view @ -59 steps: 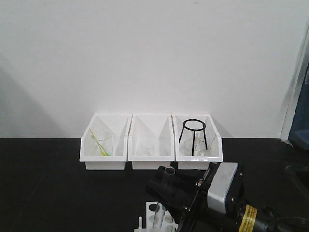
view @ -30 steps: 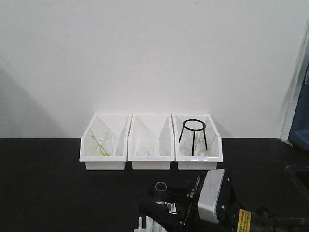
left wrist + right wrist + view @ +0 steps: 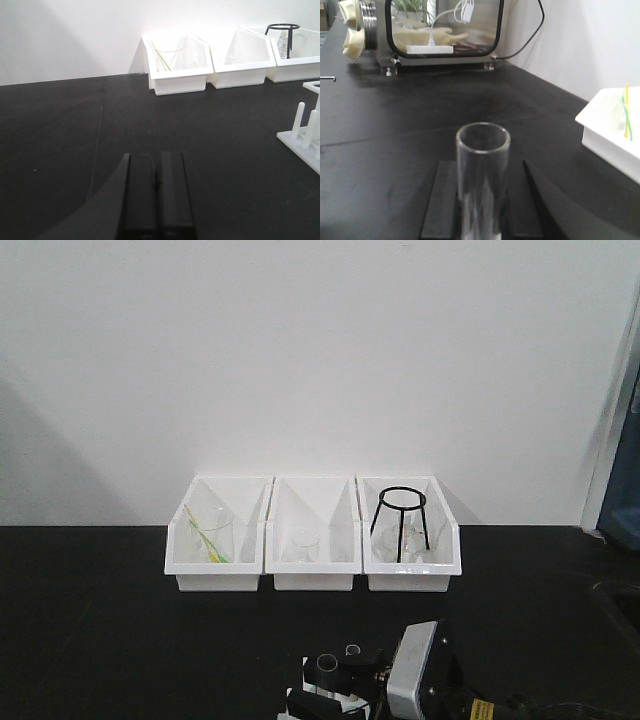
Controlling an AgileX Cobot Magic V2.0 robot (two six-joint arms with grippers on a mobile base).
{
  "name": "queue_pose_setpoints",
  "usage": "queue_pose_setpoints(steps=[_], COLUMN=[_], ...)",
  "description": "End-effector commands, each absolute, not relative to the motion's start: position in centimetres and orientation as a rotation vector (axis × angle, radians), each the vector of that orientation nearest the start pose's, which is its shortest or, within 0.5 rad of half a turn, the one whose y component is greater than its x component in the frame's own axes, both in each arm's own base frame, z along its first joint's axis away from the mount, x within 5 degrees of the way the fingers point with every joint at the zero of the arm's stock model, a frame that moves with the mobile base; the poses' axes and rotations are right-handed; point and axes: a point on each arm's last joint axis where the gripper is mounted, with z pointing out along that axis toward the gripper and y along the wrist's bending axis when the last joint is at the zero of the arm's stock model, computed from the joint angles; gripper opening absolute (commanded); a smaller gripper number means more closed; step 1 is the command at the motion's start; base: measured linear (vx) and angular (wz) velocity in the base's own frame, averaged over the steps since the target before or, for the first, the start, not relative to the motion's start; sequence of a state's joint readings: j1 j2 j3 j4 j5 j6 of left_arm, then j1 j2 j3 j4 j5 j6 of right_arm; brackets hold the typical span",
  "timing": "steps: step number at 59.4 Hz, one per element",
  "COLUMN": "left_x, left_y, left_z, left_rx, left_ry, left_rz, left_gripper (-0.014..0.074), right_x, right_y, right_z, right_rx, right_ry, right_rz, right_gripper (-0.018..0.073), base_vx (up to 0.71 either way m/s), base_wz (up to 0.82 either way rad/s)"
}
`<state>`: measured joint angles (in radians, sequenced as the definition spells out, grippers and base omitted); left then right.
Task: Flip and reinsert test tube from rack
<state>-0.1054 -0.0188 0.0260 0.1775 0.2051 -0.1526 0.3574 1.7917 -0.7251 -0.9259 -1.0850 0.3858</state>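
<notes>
In the right wrist view my right gripper [image 3: 483,167] is shut on a clear glass test tube [image 3: 483,150], which stands upright between the black pads with its open mouth up. In the front view the same tube [image 3: 325,668] sits in the gripper [image 3: 328,686] low over the white rack [image 3: 296,702], which is mostly cut off by the bottom edge. A second tube mouth [image 3: 352,650] shows just behind. In the left wrist view my left gripper [image 3: 156,167] is shut and empty above the black table, and the rack's pegs [image 3: 306,125] show at the right edge.
Three white open-front bins stand at the back wall: the left one [image 3: 218,578] holds a beaker with a green stick, the middle one [image 3: 312,578] small glassware, the right one [image 3: 414,575] a black wire tripod. A glove box [image 3: 440,30] stands far off in the right wrist view.
My right arm has come down and a little left with the tube, from above the rack to low over it. The bins have not moved.
</notes>
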Motion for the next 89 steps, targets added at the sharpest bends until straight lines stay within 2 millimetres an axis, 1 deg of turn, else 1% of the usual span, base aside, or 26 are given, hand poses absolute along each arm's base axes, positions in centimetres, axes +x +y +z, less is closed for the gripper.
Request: queue_pose_setpoints(steps=[1,9,16,23,32,41,46,50,56,60,64,68,72,75,76,80,83,86,89], left_x=[5.5,5.5,5.5,5.5,5.5,5.5,5.5,5.5,5.5,5.5,5.5,5.5,5.5,5.5,5.5,5.5,5.5,5.5,5.5], left_y=[-0.4,-0.4,-0.4,-0.4,-0.4,-0.4,-0.4,-0.4,-0.4,-0.4,-0.4,-0.4,-0.4,-0.4,-0.4,-0.4,-0.4,-0.4,-0.4], left_z=[19.6,19.6,19.6,19.6,19.6,19.6,19.6,19.6,19.6,19.6,19.6,19.6,19.6,19.6,19.6,19.6,19.6,19.6,19.6], left_rx=[0.076,0.076,0.076,0.076,0.076,0.076,0.076,0.076,0.076,0.076,0.076,0.076,0.076,0.076,0.076,0.076,0.076,0.076,0.076], left_ry=[1.602,1.602,1.602,1.602,1.602,1.602,1.602,1.602,1.602,1.602,1.602,1.602,1.602,1.602,1.602,1.602,1.602,1.602,1.602], left_rz=[-0.057,-0.057,-0.057,-0.057,-0.057,-0.057,-0.057,-0.057,-0.057,-0.057,-0.057,-0.057,-0.057,-0.057,-0.057,-0.057,-0.057,-0.057,-0.057], left_gripper=[-0.0006,-0.0006,-0.0006,-0.0006,-0.0006,-0.0006,-0.0006,-0.0006,-0.0006,-0.0006,-0.0006,-0.0006,-0.0006,-0.0006,-0.0006,-0.0006,-0.0006,-0.0006,-0.0006], right_x=[28.3,28.5,28.6,28.6,28.7,29.0,29.0,28.8,28.5,28.0,27.5,26.9,26.0,25.3,24.9,23.5,22.5,21.1,19.8], right_y=[17.3,17.4,17.4,17.4,17.3,17.1,17.1,17.1,16.9,16.7,16.3,15.7,14.9,14.0,13.7,12.2,11.0,9.8,8.7], right_z=[20.5,19.5,19.1,19.1,19.2,19.4,19.7,20.3,21.9,23.5,25.5,27.4,29.6,30.9,31.6,33.4,34.2,35.0,35.0], right_rx=[-0.938,-0.937,-0.938,-0.937,-0.914,-0.858,-0.839,-0.840,-0.841,-0.836,-0.816,-0.786,-0.750,-0.705,-0.689,-0.597,-0.517,-0.450,-0.414], right_ry=[1.300,1.330,1.341,1.341,1.345,1.355,1.340,1.319,1.277,1.247,1.235,1.250,1.280,1.345,1.348,1.431,1.509,1.553,1.589], right_rz=[0.823,0.833,0.836,0.836,0.832,0.826,0.846,0.845,0.825,0.807,0.769,0.729,0.669,0.616,0.602,0.542,0.488,0.441,0.385], right_gripper=[-0.0008,0.0004,0.0049,0.0127,0.0280,0.0410,0.0451,0.0461,0.0457,0.0447,0.0412,0.0341,0.0244,0.0141,0.0113,-0.0020,-0.0017,-0.0014,-0.0013], base_vx=[0.00,0.00,0.00,0.00,0.00,0.00,0.00,0.00,0.00,0.00,0.00,0.00,0.00,0.00,0.00,0.00,0.00,0.00,0.00], base_wz=[0.00,0.00,0.00,0.00,0.00,0.00,0.00,0.00,0.00,0.00,0.00,0.00,0.00,0.00,0.00,0.00,0.00,0.00,0.00])
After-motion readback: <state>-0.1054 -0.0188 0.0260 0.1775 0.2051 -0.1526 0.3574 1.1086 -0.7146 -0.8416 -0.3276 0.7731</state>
